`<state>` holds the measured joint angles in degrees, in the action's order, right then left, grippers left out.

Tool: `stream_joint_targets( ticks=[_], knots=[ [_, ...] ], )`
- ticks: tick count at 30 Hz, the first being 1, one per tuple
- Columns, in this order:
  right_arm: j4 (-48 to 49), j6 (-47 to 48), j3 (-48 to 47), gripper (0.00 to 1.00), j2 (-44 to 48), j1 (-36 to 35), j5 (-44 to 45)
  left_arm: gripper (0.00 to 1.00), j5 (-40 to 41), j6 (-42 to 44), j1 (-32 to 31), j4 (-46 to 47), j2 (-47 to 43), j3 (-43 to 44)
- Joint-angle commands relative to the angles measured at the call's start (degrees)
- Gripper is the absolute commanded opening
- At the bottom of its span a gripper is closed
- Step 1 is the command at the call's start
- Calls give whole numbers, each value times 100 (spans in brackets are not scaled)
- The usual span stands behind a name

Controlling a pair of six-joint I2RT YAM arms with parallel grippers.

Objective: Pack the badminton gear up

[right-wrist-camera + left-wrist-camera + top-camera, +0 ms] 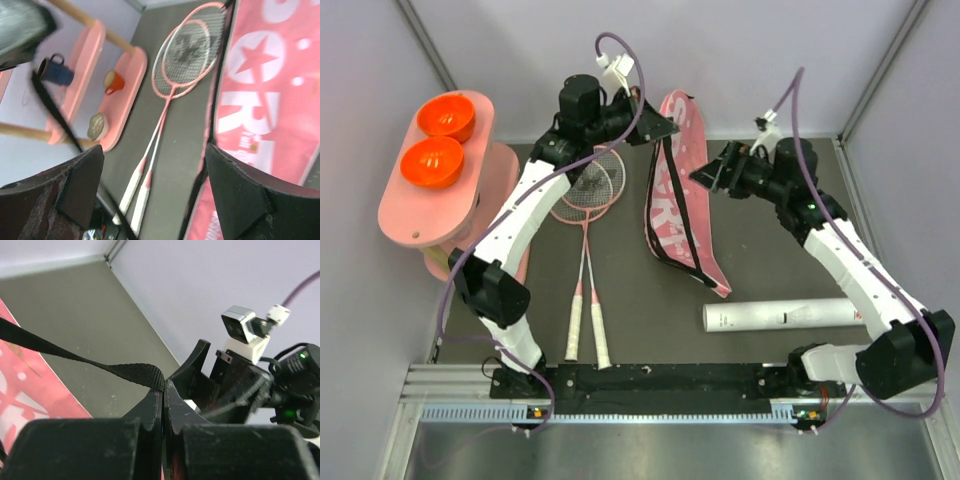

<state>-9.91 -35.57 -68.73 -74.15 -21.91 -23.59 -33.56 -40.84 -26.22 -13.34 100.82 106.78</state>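
Note:
The pink bag (672, 190) lettered "SPORT" hangs over the table's middle back, its black strap (132, 372) pulled up taut. My left gripper (164, 385) is shut on that strap, above the bag's far end (655, 125). My right gripper (704, 176) hovers open just right of the bag, with nothing between its fingers (235, 192). Two pink-framed rackets (586, 195) lie side by side left of the bag, their white handles (588, 325) toward the near edge. The rackets (187, 50) and the bag (272, 95) also show in the right wrist view. A long white tube (782, 315) lies at the front right.
A pink oval stand (420, 215) with two orange bowls (438, 140) stands at the left edge. Its lower shelf (122, 90) holds mugs. Grey walls close in the back and both sides. A black rail (650, 380) runs along the near edge.

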Motion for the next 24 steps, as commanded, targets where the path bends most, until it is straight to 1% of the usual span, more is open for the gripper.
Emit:
stream_joint_targets(
  ticks=[1,2,3,5,6,7,8,9,10,11,14,15,17,18,20,21,24],
  knots=[
    [-362,-11,69,81,199,424,276,0,-89,972,82,-598,-132,957],
    [-371,-37,140,77,156,468,285,0,-107,1034,117,-660,-124,985],
    [-362,-38,201,62,51,460,250,0,-115,1025,143,-661,-132,985],
    [-161,-230,473,41,-134,451,84,0,-151,1034,169,-643,-141,1002],
    [-4,-448,614,27,-309,355,-134,0,-159,1034,178,-652,-141,1020],
    [181,-538,902,23,-363,259,-154,0,-186,1034,178,-635,-132,1072],
    [565,-617,1044,21,-416,127,-128,0,-255,1034,178,-634,-115,1108],
    [769,-678,1150,21,-494,-196,-58,0,-334,1025,178,-608,-97,1143],
    [928,-714,1282,21,-704,-321,-49,0,-405,1017,178,-599,-80,1204],
    [1391,-766,1353,21,-871,-436,-31,0,-553,1025,170,-599,-53,1239],
    [1930,-1197,1398,31,-1566,-489,-241,0,-643,1034,170,-643,-44,1213],
    [2071,-1180,1319,38,-1724,-481,-303,0,-765,1052,170,-661,-44,1196],
    [2282,-1163,1064,48,-2215,-481,-321,0,-880,1095,152,-670,-88,1056],
    [2309,-1032,924,54,-2374,-498,-295,0,-880,1104,143,-670,-114,986],
    [2327,-899,633,61,-2673,-551,-59,0,-871,1131,117,-617,-185,810],
    [2623,-881,598,66,-2718,-560,195,0,-880,1122,108,-599,-194,757],
    [3213,-986,606,69,-2859,-577,635,0,-924,1105,73,-590,-229,660]
  ],
)
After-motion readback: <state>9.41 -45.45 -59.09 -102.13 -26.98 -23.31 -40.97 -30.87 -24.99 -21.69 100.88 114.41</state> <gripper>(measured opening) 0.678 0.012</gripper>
